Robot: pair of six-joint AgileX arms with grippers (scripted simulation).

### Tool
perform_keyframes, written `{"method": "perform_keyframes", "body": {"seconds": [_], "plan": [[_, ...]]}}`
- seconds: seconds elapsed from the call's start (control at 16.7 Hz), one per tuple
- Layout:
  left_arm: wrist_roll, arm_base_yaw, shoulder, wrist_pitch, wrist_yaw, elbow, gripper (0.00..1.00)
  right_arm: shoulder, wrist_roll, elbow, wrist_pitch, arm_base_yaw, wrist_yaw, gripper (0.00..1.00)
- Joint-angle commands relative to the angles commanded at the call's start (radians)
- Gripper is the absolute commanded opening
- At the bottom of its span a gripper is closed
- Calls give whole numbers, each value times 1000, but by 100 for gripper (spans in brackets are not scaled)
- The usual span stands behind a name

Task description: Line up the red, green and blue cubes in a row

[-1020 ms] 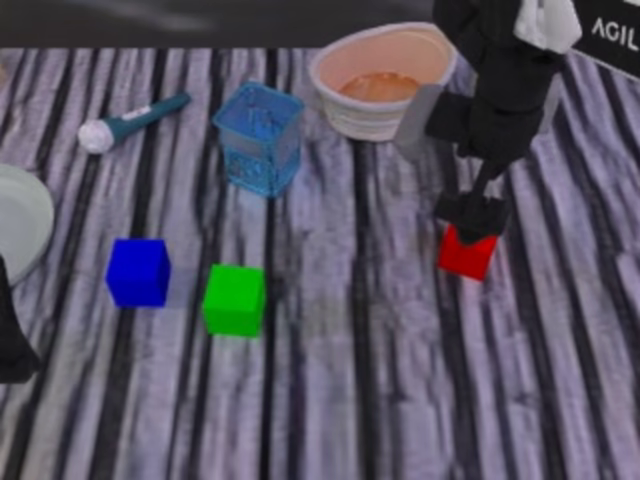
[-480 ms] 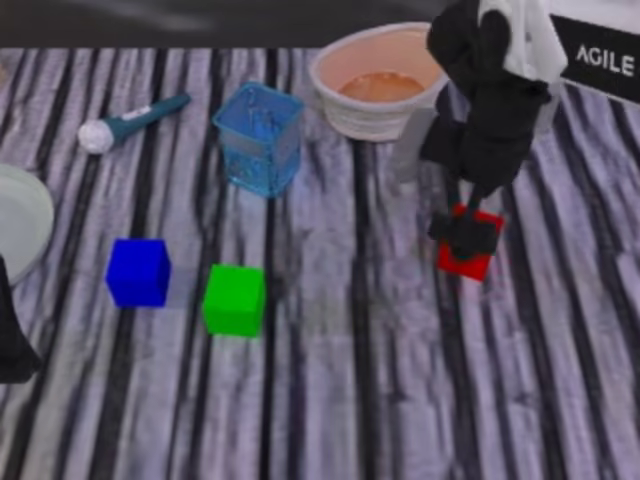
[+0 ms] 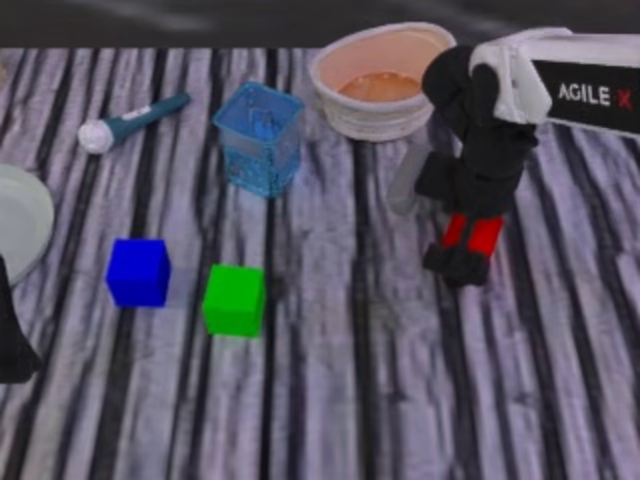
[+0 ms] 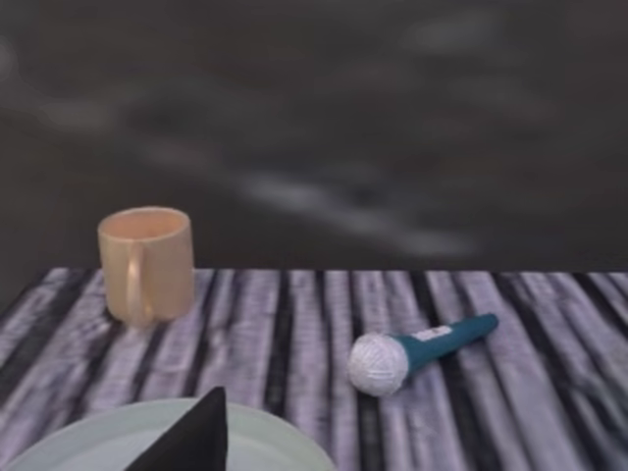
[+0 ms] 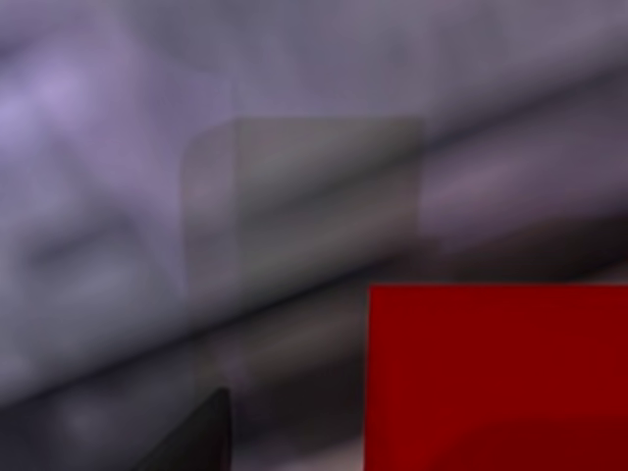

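The blue cube (image 3: 138, 271) and the green cube (image 3: 234, 299) sit side by side at the left of the table, a small gap between them. Far to their right sits the red cube (image 3: 472, 233), partly hidden under my right gripper (image 3: 456, 262), which has come down over it. In the right wrist view the red cube (image 5: 491, 373) fills one corner and a dark fingertip (image 5: 201, 432) stands apart from its side, so the gripper is open. My left gripper (image 3: 12, 350) is parked at the table's left edge, open and holding nothing.
Along the back stand a see-through light-blue container (image 3: 258, 137), a pinkish bowl (image 3: 382, 80) and a teal microphone (image 3: 130, 122). The grey shape by the right arm is part of its gripper. A pale plate (image 3: 15, 220) lies at the left edge, a tan mug (image 4: 145, 263) beyond it.
My right arm has swung lower and flatter over the red cube, its fingers now reaching past the cube's front. The cubes and the left arm have not moved.
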Motion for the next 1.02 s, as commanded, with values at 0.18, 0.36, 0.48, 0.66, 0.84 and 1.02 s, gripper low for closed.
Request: {"method": "perform_keyframes", "body": {"seconds": [0.18, 0.36, 0.48, 0.66, 0.84, 1.02], "plan": [[0, 0, 0, 0, 0, 0, 100, 0, 0, 0, 0, 0, 0, 85], [0, 0, 0, 0, 0, 0, 100, 0, 0, 0, 0, 0, 0, 62], [0, 0, 0, 0, 0, 0, 100, 0, 0, 0, 0, 0, 0, 47], [0, 0, 0, 0, 0, 0, 100, 0, 0, 0, 0, 0, 0, 25], [0, 0, 0, 0, 0, 0, 100, 0, 0, 0, 0, 0, 0, 2], [0, 0, 0, 0, 0, 0, 100, 0, 0, 0, 0, 0, 0, 0]]}}
